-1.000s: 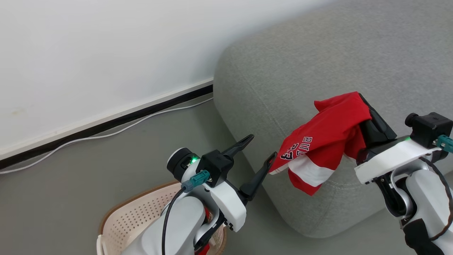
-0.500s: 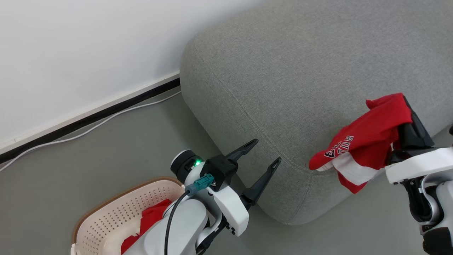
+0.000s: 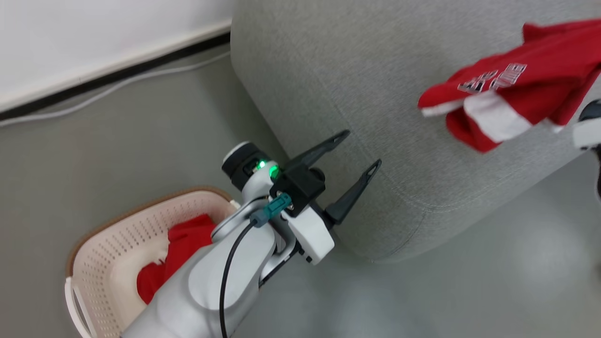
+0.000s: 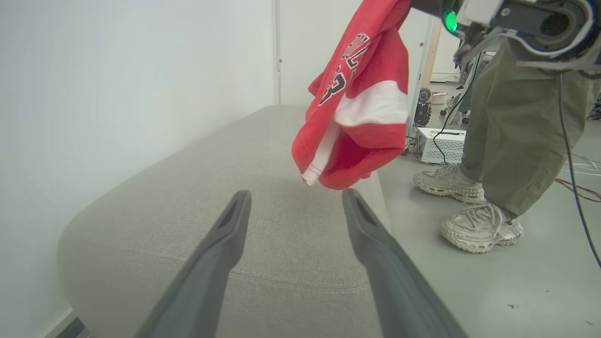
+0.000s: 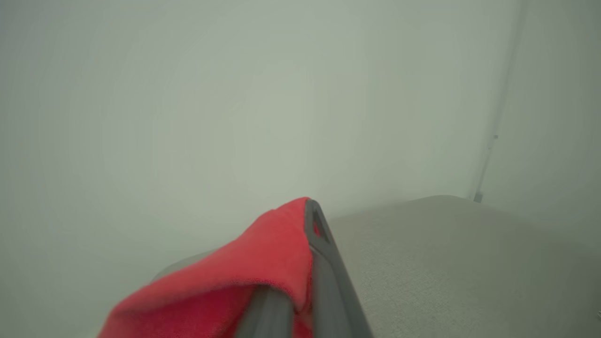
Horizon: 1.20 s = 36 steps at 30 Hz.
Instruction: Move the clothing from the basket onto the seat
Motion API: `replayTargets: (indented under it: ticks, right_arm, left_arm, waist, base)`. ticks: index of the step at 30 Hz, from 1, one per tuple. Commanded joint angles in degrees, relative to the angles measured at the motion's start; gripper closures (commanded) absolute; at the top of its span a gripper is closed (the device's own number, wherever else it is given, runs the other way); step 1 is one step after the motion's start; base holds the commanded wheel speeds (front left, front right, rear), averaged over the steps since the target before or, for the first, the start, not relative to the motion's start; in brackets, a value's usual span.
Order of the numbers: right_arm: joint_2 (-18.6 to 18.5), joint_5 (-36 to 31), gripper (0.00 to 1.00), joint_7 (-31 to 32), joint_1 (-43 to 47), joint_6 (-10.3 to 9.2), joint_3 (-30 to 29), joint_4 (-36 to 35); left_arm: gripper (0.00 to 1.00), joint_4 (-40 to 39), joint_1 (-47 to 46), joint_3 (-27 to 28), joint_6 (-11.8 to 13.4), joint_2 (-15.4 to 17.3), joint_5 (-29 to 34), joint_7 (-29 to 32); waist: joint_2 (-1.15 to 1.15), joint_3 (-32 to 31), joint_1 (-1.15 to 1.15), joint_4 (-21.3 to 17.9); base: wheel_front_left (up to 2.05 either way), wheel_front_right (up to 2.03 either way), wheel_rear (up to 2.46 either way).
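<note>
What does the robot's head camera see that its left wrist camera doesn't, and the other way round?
Head view: the cream basket with a red garment inside, plus a white cable by the wall. Left wrist view: a person's olive trousers and pale shoes, and a white box. Both: the red jersey hanging above the grey seat, and the open left gripper.

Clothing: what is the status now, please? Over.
Left gripper open, empty. Right gripper shut on jersey, hanging above seat. Second red garment in basket. Person's feet beside seat.

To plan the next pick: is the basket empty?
Not empty: one red garment lies inside the basket, partly hidden behind the left forearm.
</note>
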Motion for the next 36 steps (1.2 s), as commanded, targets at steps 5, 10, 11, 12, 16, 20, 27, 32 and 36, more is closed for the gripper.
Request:
replayTargets:
  ticks: [5, 10, 11, 12, 16, 20, 27, 32, 36]
  right_arm:
    - [-3.4, -2.3, 1.0, -0.7, -7.7, 0.22, -2.9, 1.3]
    - [-6.2, -4.2, 1.0, -0.7, -14.6, 0.22, -6.4, 4.5]
    - [-7.0, -4.7, 1.0, -0.7, -16.0, 0.22, -7.1, 5.4]
    - [-7.9, -5.6, 1.0, -0.7, -17.5, 0.22, -7.5, 6.4]
    - [-10.7, -7.9, 1.0, -0.7, -24.1, 0.22, -9.4, 10.1]
    - [-13.0, -10.1, 1.0, -0.7, -29.9, 0.22, -12.9, 15.7]
    - [-15.0, -14.7, 1.0, -0.7, -35.6, 0.22, -21.8, 26.2]
    - [-14.1, -17.6, 1.0, -0.7, -35.4, 0.22, -26.6, 34.2]
    - [-10.8, -17.1, 1.0, -0.7, -32.9, 0.22, -26.4, 37.5]
  left_arm:
    - [0.0, -2.0, -5.6, 1.8, -0.4, 0.1, 2.5, -0.3]
    - [0.0, -2.4, -9.0, 0.8, -0.4, 0.1, 3.6, -0.3]
    - [0.0, -2.4, -9.5, 0.6, -0.4, 0.1, 3.4, -0.3]
    - [0.0, -2.5, -10.0, 0.2, -0.4, 0.1, 3.2, -0.3]
    - [0.0, -3.6, -11.4, -1.4, -0.4, 0.1, 3.2, -0.3]
    - [0.0, -4.2, -11.6, -1.3, -0.4, 0.1, 3.3, -0.3]
    - [0.0, -5.0, -11.0, -0.9, -0.4, 0.1, 3.2, -0.3]
    - [0.0, -4.7, -10.3, -0.4, -0.4, 0.1, 3.2, -0.3]
    - [0.0, -3.9, -9.5, 0.5, -0.4, 0.1, 3.4, -0.3]
  waist:
    - [0.0, 9.4, 0.0, 3.7]
    - [0.0, 15.0, 0.0, 6.0]
    - [0.0, 16.0, 0.0, 6.5]
    - [0.0, 16.9, 0.0, 7.0]
    - [0.0, 20.3, 0.0, 9.1]
    - [0.0, 22.8, 0.0, 11.7]
    - [0.0, 25.7, 0.0, 16.4]
    - [0.0, 27.0, 0.0, 18.4]
    - [0.0, 27.0, 0.0, 18.7]
  base:
    - [0.0, 0.0, 0.0]
    - [0.0, 0.0, 0.0]
    - [0.0, 0.0, 0.0]
    - [0.0, 0.0, 0.0]
    - [0.0, 0.0, 0.0]
    - [0.0, 0.0, 0.0]
    - [0.0, 0.0, 0.0]
    - [0.0, 0.0, 0.0]
    - [0.0, 0.0, 0.0]
